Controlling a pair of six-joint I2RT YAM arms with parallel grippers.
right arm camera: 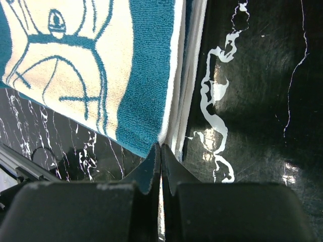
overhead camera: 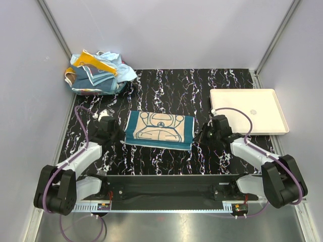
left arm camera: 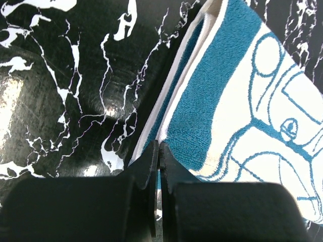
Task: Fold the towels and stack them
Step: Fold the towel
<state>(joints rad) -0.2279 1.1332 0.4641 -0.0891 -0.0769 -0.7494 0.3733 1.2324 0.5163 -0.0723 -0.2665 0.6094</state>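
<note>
Folding underway: left claw (left arm camera: 159, 151) and right claw (right arm camera: 161, 151) each pinch an opposite side edge of the doubled teal-and-beige terry towel (overhead camera: 160, 129), so next probably both claws open and let go of it.

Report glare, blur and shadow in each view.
Top external: even light, sharp throughout. Left wrist: glare on the glossy table at left; left gripper dark and soft, teal towel crisp. Right wrist: small glare spots lower right; right gripper dark.
</note>
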